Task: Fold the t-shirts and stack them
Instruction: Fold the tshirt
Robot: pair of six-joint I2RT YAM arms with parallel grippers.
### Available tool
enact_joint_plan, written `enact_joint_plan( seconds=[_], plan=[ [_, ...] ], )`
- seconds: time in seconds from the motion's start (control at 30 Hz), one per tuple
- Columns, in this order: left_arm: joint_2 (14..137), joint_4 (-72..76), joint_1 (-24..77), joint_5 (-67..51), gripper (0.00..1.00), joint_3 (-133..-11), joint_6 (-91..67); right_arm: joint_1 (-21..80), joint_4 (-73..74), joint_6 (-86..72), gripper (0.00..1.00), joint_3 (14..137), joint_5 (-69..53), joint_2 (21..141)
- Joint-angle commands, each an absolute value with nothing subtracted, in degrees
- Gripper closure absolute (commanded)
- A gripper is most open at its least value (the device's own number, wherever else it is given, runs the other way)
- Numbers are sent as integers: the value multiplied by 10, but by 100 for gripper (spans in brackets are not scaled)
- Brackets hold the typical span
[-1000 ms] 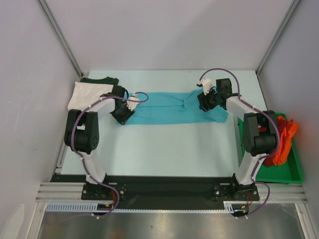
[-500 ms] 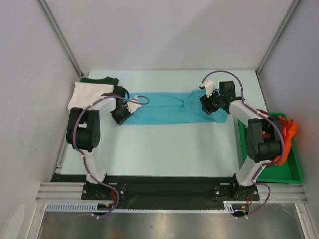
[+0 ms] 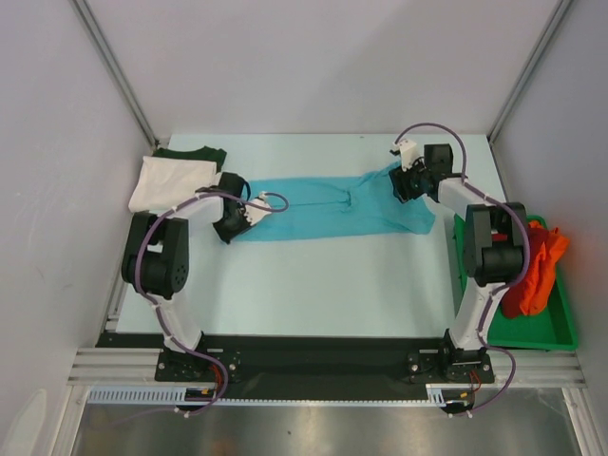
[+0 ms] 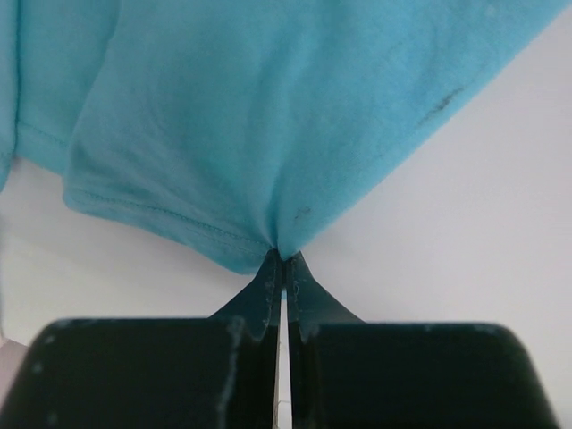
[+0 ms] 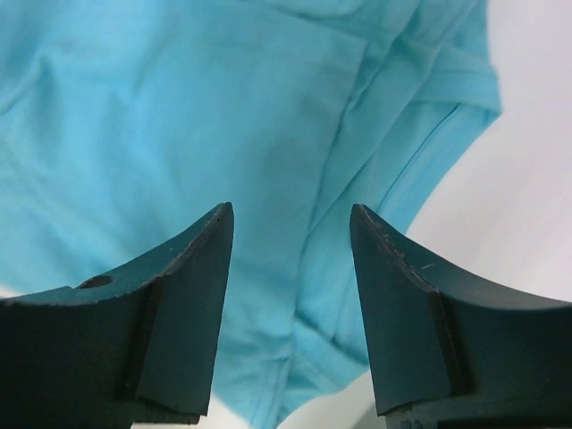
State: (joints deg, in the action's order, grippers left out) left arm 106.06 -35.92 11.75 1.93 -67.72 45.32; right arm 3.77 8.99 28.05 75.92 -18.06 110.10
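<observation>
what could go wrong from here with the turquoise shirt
The left gripper pinches only the very hem edge of the shirt; it may slip out on lifting.
The right gripper is open over the other end, holding nothing; a pull from the left alone would probably drag and bunch the cloth.

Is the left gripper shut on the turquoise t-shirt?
Shut: the left gripper pinches the turquoise t-shirt, its edge puckered at the tips.

Pale table (image 3: 313,285), turquoise t-shirt (image 3: 313,211) spread out, dark green t-shirt (image 3: 193,152)
</observation>
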Motion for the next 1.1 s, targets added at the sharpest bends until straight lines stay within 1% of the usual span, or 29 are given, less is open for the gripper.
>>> enact_joint_plan(
  seconds=[0.0, 0.17, 0.37, 0.5, 0.77, 0.83, 0.97, 1.07],
  plan=[
    [1022, -436, 141, 4, 100, -643, 432, 37, 62, 276, 40, 812, -164, 1143],
    [974, -449, 168, 4, 100, -614, 413, 38, 64, 281, 39, 859, -155, 1186],
    [954, -465, 171, 4, 100, -592, 396, 37, 64, 271, 37, 881, -136, 1216],
    [940, -475, 171, 4, 99, -580, 396, 36, 81, 259, 37, 926, -132, 1247],
    [940, -492, 178, 8, 99, -588, 392, 42, 133, 230, 37, 1020, -134, 1309],
    [940, -494, 180, 6, 100, -593, 388, 44, 156, 209, 35, 1041, -129, 1322],
    [940, -496, 180, 4, 100, -596, 384, 46, 169, 184, 34, 1048, -128, 1332],
    [936, -498, 183, 4, 100, -596, 381, 46, 184, 174, 35, 1060, -134, 1345]
  ],
)
